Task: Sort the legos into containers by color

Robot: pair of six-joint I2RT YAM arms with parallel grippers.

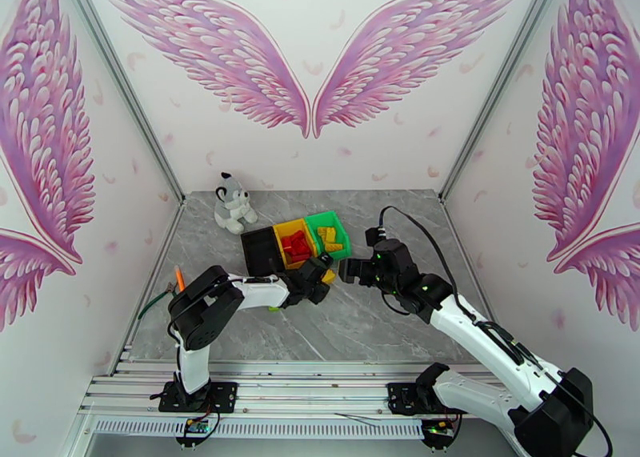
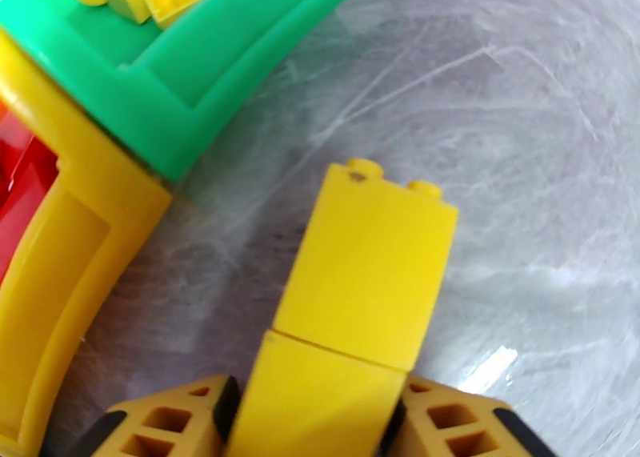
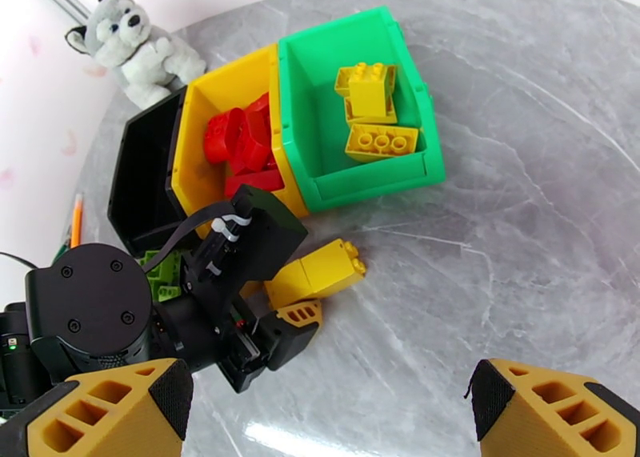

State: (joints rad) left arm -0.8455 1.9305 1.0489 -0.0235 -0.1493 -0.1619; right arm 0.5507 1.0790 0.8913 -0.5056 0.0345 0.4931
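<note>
My left gripper point(image 1: 322, 281) is shut on a yellow lego point(image 2: 368, 274), two bricks stacked end to end, lying low at the table just in front of the bins. The same yellow lego point(image 3: 316, 270) pokes out past the left fingers point(image 3: 300, 314). The green container point(image 3: 376, 182) holds several yellow legos point(image 3: 372, 106). Red legos point(image 3: 244, 142) fill the yellow container point(image 3: 188, 138), and the black container point(image 3: 136, 186) stands left of it. Green legos point(image 3: 164, 270) lie beside the left arm. My right gripper point(image 3: 328, 410) hangs open above the table, right of the left gripper.
A grey-white plush husky point(image 1: 232, 202) sits behind the bins at the back left. An orange pencil point(image 1: 180, 278) lies near the table's left edge. The marble tabletop point(image 1: 384, 322) stretches right of and in front of the bins.
</note>
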